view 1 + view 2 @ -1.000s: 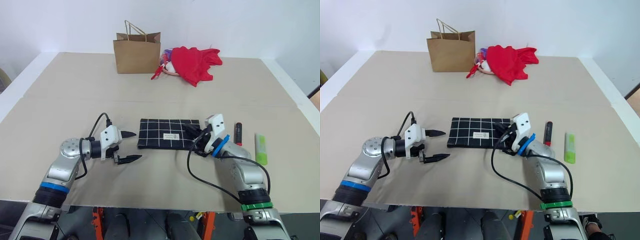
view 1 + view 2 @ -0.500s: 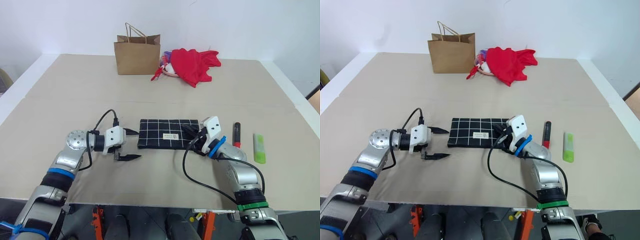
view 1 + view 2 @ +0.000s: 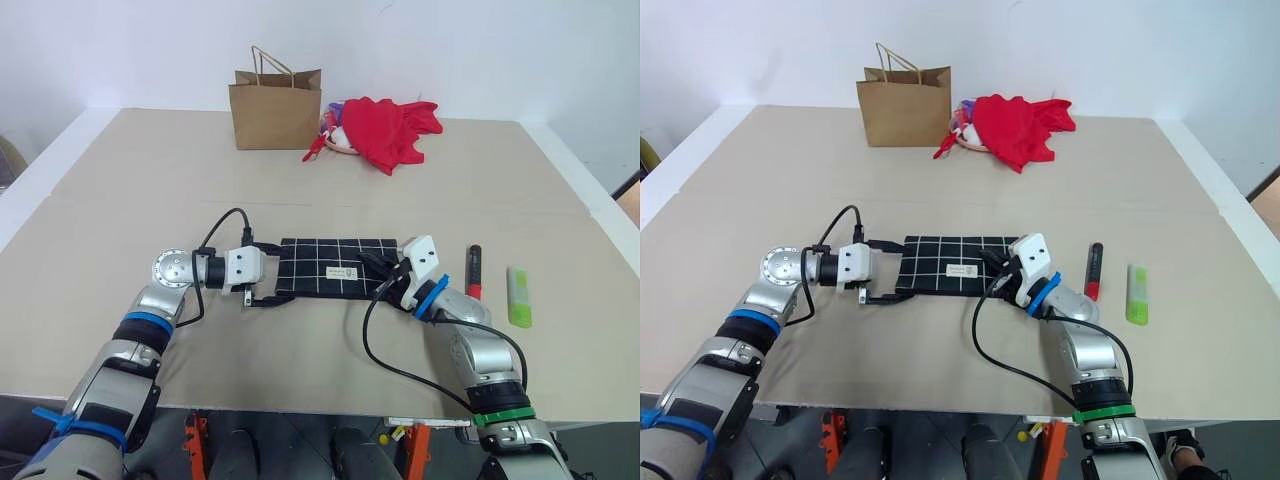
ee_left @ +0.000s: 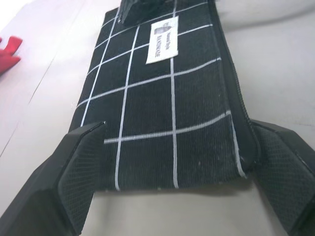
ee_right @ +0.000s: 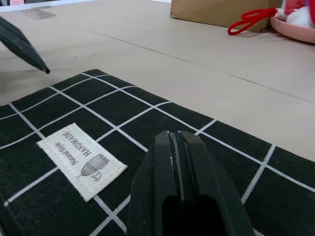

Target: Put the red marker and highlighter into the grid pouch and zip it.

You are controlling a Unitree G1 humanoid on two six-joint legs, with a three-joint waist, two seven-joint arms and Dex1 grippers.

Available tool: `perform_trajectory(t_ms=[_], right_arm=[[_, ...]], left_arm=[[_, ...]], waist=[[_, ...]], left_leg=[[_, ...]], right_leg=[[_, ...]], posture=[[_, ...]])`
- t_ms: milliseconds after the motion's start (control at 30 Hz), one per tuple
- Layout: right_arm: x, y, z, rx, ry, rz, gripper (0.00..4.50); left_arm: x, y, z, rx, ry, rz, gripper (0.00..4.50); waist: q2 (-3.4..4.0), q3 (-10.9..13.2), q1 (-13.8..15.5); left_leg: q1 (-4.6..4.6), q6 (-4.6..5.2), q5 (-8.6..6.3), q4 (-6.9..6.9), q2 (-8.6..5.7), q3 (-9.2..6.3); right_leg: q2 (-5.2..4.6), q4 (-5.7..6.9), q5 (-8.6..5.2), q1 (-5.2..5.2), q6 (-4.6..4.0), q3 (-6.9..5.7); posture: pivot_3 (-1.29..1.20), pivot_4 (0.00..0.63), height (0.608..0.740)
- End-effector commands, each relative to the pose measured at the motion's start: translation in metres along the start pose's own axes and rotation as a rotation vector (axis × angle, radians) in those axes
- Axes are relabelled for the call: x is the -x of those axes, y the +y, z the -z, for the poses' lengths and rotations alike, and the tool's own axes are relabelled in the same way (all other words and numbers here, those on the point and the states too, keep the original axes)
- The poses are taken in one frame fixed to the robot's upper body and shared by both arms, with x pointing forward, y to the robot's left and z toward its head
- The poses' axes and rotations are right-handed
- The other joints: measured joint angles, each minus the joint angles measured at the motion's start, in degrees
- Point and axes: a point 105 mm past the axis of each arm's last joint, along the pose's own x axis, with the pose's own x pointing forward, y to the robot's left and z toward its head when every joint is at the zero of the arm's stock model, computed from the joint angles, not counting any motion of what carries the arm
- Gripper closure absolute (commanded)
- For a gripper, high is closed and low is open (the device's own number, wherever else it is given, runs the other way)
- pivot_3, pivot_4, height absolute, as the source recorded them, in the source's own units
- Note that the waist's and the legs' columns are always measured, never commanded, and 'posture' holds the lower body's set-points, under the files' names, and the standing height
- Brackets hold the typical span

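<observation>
The grid pouch (image 3: pixel 335 267) lies flat at mid-table, its white label (image 4: pixel 161 41) facing up. My left gripper (image 3: pixel 280 282) is open, and its two black fingers (image 4: pixel 74 172) flank the pouch's left short end without closing on it. At the pouch's right end rests my right gripper (image 3: pixel 372 265), shut, with its fingers (image 5: pixel 177 162) pressed together just above the fabric. To the right of that arm, the red marker (image 3: pixel 475 270) lies on the table. The light-green highlighter (image 3: pixel 519 296) lies a little farther right.
A brown paper bag (image 3: pixel 275 108) stands at the back of the table. A heap of red cloth (image 3: pixel 390 125) lies beside it, next to a pink dish (image 5: pixel 295 29). Bare tabletop (image 3: pixel 320 190) stretches between them and the pouch.
My left gripper has moved right to the pouch and rolled, so its open fingers now flank the pouch's left end. The right gripper has stayed put.
</observation>
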Motion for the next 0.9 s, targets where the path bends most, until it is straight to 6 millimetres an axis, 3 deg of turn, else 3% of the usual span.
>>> perform_trajectory(t_ms=[33, 100, 133, 233, 333, 433, 533, 567, 633, 733, 833, 900], right_arm=[[-0.001, 0.001, -0.004, 0.011, -0.006, -0.012, 4.50], [-0.001, 0.001, -0.005, 0.012, -0.008, -0.012, 4.50], [-0.001, 0.001, -0.005, 0.012, -0.008, -0.012, 4.50], [0.000, 0.002, -0.005, 0.013, -0.008, -0.013, 4.50], [0.001, 0.003, -0.006, 0.016, -0.014, -0.014, 4.50], [0.003, 0.005, -0.022, 0.014, -0.080, -0.024, 4.50], [0.014, 0.001, -0.046, -0.019, -0.159, -0.015, 3.37], [0.021, -0.002, -0.053, -0.009, -0.175, -0.007, 3.37], [0.041, -0.009, -0.062, 0.020, -0.188, 0.014, 2.34], [0.073, -0.020, -0.068, 0.062, -0.177, 0.054, 1.32], [0.101, -0.027, -0.066, 0.073, -0.166, 0.090, 0.04], [0.118, -0.015, -0.059, 0.070, -0.153, 0.053, 0.04]], left_arm=[[-0.008, -0.010, 0.003, -0.032, 0.019, 0.102, 0.54], [-0.010, -0.012, 0.003, -0.045, 0.022, 0.132, 1.03], [-0.010, -0.013, 0.003, -0.048, 0.022, 0.141, 1.55], [-0.012, -0.013, 0.003, -0.054, 0.019, 0.159, 2.41], [-0.013, -0.009, -0.001, -0.027, -0.008, 0.150, 3.63], [-0.015, -0.001, -0.012, 0.052, -0.079, 0.125, 4.40], [-0.013, 0.001, -0.024, 0.132, -0.141, 0.139, 4.50], [-0.012, 0.001, -0.027, 0.157, -0.158, 0.143, 4.50], [-0.007, 0.000, -0.034, 0.195, -0.182, 0.146, 4.50], [0.000, -0.002, -0.038, 0.220, -0.188, 0.143, 4.50], [0.005, -0.003, -0.040, 0.256, -0.190, 0.129, 4.50], [0.009, -0.001, -0.042, 0.291, -0.203, 0.106, 4.50]], waist=[[0.00, 0.00, 0.01], [0.02, -0.01, 0.00], [0.03, -0.02, 0.00], [0.03, -0.02, 0.00], [0.03, -0.02, -0.01], [0.04, -0.01, 0.00], [0.14, 0.04, 0.02], [0.15, 0.05, 0.03], [0.16, 0.06, 0.05], [0.17, 0.06, 0.26], [0.23, 0.06, 0.29], [0.25, 0.07, 0.21]], left_leg=[[0.00, 0.00, 0.00, 0.00, 0.00, -0.01], [0.00, 0.00, 0.00, 0.00, -0.01, -0.01], [-0.01, 0.00, 0.00, 0.00, -0.02, -0.02], [0.00, 0.00, 0.00, 0.00, -0.02, -0.04], [-0.01, 0.01, 0.01, 0.00, -0.02, -0.04], [-0.03, 0.01, 0.01, -0.01, -0.02, -0.05], [-0.35, 0.01, 0.01, -0.01, -0.05, -0.12], [-0.39, 0.01, 0.01, -0.01, -0.05, -0.14], [-0.44, 0.01, 0.00, -0.02, -0.08, -0.21], [-0.50, 0.06, -0.04, -0.11, -0.10, -0.58], [-0.49, 0.16, -0.10, -0.12, -0.10, -0.88], [-0.48, 0.16, -0.10, -0.10, -0.11, -1.13]], right_leg=[[0.00, 0.00, 0.00, 0.00, 0.00, 0.00], [0.00, 0.00, 0.00, 0.00, 0.01, 0.00], [0.00, 0.00, -0.01, 0.00, 0.01, 0.00], [0.00, 0.00, -0.01, 0.00, 0.01, 0.00], [0.00, 0.00, 0.00, 0.01, 0.02, 0.00], [0.00, 0.00, -0.01, -0.02, 0.02, 0.00], [0.00, 0.01, -0.02, -0.27, 0.03, -0.03], [0.00, 0.01, -0.02, -0.29, 0.02, -0.03], [-0.02, 0.01, 0.03, -0.30, -0.17, -0.08], [-0.03, 0.01, -0.10, -0.25, -0.42, -0.46], [-0.03, 0.07, -0.20, -0.19, -0.58, -0.77], [-0.01, 0.09, -0.24, -0.08, -0.62, -1.01]], posture=[[0.00, 0.150, 0.740], [0.00, 0.150, 0.740], [0.00, 0.150, 0.740], [0.00, 0.150, 0.740], [0.00, 0.150, 0.740], [0.00, 0.150, 0.740], [0.00, 0.150, 0.740], [0.00, 0.150, 0.740], [0.00, 0.150, 0.740], [0.00, 0.150, 0.740], [0.00, 0.150, 0.740], [0.00, 0.150, 0.740]])
